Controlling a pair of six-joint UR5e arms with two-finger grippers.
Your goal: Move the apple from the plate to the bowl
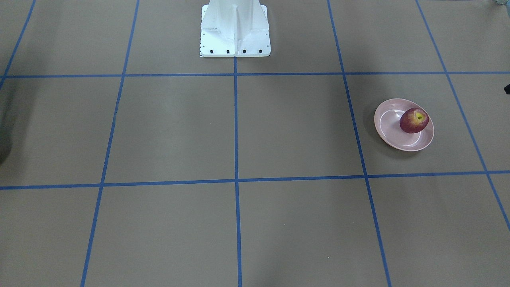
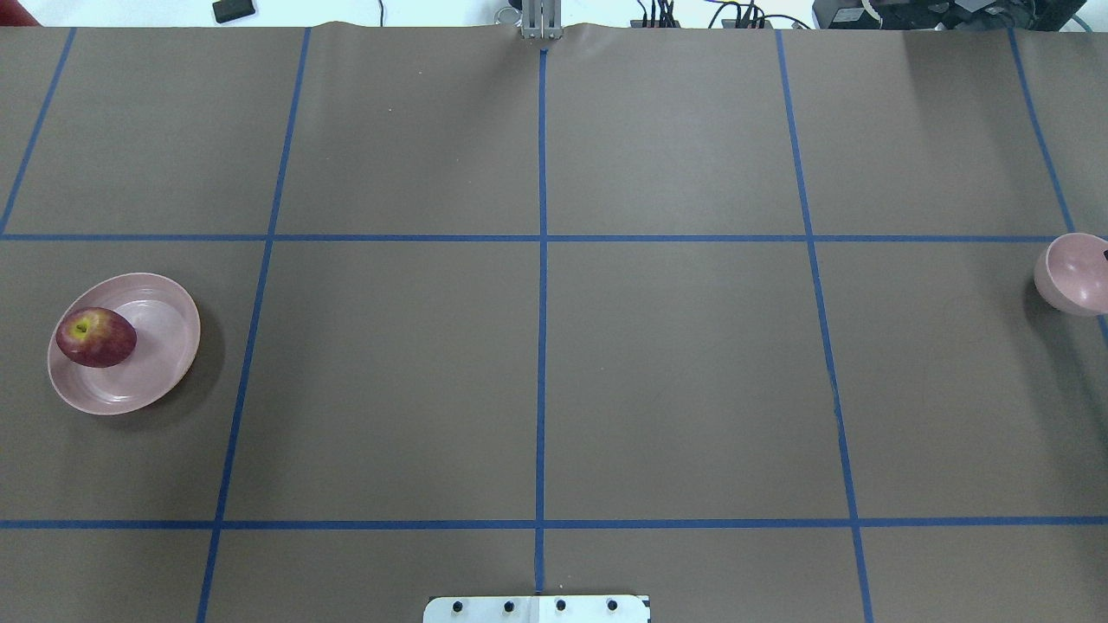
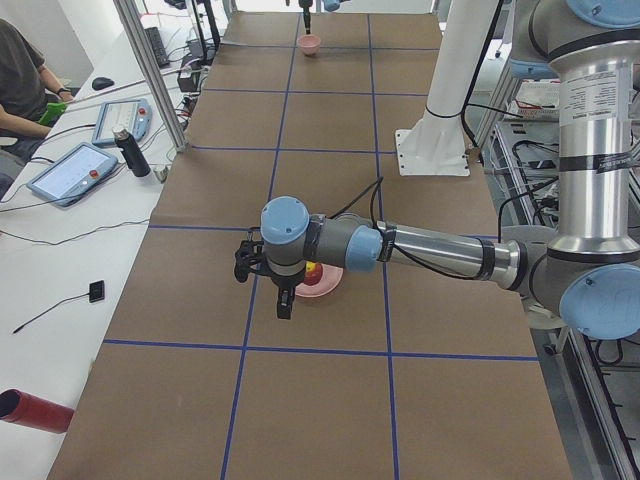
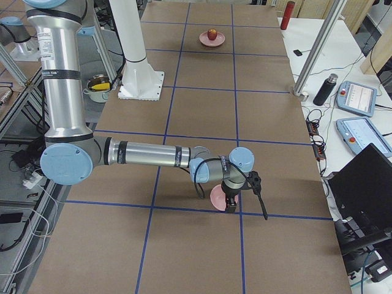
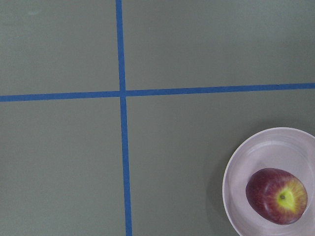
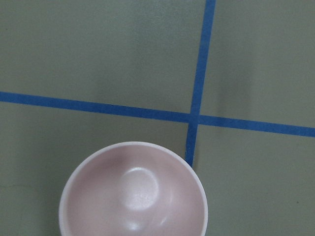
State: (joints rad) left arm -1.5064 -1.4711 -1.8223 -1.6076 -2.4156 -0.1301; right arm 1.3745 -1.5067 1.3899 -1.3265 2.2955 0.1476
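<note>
The dark red apple (image 1: 414,120) lies on the pale pink plate (image 1: 392,133) at the table's left end; both show in the overhead view, apple (image 2: 95,337) and plate (image 2: 160,350), and the left wrist view, apple (image 5: 276,195) and plate (image 5: 256,157). The small pink bowl (image 2: 1073,277) stands empty at the right end, seen from above in the right wrist view (image 6: 133,196). My left gripper (image 3: 268,285) hangs beside the plate (image 3: 318,291). My right gripper (image 4: 226,198) hangs by the bowl (image 4: 217,197). I cannot tell whether either is open.
The white robot pedestal (image 1: 235,32) stands at the table's middle edge. Blue tape lines grid the brown table (image 2: 675,363). A side bench holds tablets (image 3: 75,170), a bottle (image 3: 130,152) and a red cylinder (image 3: 35,410); an operator (image 3: 20,70) sits there.
</note>
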